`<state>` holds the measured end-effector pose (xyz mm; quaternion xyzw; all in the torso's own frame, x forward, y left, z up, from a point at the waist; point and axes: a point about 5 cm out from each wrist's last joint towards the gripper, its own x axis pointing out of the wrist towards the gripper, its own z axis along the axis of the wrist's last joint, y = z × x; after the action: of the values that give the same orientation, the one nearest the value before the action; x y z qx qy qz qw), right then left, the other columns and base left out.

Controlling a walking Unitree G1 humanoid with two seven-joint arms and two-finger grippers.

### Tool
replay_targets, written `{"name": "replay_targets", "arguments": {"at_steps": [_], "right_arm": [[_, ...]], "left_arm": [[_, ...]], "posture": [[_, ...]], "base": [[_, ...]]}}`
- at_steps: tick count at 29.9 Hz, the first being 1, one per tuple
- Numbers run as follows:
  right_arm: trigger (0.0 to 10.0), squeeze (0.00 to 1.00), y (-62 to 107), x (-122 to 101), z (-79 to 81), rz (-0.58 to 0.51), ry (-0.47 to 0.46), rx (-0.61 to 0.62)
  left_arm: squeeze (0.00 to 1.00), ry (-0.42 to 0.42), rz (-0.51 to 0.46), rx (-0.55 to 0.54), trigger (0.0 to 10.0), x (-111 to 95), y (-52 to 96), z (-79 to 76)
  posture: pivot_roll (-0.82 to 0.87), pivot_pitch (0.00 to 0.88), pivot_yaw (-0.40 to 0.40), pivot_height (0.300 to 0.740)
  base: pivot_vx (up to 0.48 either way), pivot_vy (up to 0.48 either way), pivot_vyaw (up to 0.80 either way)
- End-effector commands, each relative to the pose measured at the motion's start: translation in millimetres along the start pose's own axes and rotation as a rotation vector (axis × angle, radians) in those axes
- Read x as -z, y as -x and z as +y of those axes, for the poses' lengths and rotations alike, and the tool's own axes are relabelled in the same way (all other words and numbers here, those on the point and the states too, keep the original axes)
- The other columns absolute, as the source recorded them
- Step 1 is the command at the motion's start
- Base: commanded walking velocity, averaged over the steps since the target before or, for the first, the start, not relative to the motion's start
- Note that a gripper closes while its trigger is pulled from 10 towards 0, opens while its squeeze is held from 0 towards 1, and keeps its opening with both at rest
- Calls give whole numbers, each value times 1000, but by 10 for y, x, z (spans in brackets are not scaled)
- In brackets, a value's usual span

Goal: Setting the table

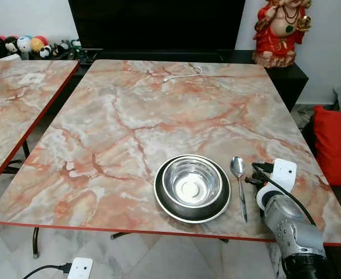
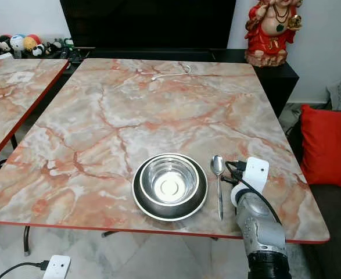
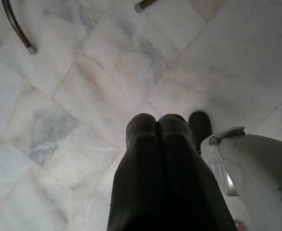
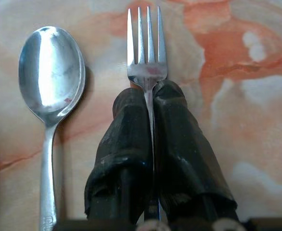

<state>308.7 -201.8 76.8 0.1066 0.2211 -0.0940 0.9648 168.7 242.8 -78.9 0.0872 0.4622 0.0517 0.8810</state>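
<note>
A steel bowl sits inside a dark plate near the front edge of the marble table. A spoon lies just right of the plate, bowl end away from me. My right arm reaches over the table edge to the right of the spoon. In the right wrist view my right gripper is shut on the neck of a fork, which lies parallel to the spoon just above or on the tabletop. My left gripper hangs shut over the floor with nothing in it.
A second marble table stands to the left across a narrow gap. A white cable lies at the table's far edge. A red statue stands at the back right, a red cushion at the right, my left wrist's white camera housing above the floor.
</note>
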Motion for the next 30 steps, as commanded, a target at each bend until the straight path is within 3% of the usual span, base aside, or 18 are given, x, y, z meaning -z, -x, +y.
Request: {"name": "replay_targets", "arguments": {"at_steps": [1, 20, 30], "right_arm": [[10000, 0, 1, 28, -17, 2, 0, 7], [10000, 0, -41, 75, -79, -85, 102, 12], [10000, 0, -139, 37, -15, -114, 93, 3]], "left_arm": [[0, -3, 15, -4, 10000, 35, 5, -3], [0, -3, 18, -8, 10000, 43, 7, 8], [0, -2, 15, -10, 10000, 32, 5, 11]], "posture": [[-8, 26, -6, 740], [-5, 31, -1, 740], [4, 43, 4, 740]], "base": [[0, 0, 0], [0, 0, 0], [0, 0, 0]]}}
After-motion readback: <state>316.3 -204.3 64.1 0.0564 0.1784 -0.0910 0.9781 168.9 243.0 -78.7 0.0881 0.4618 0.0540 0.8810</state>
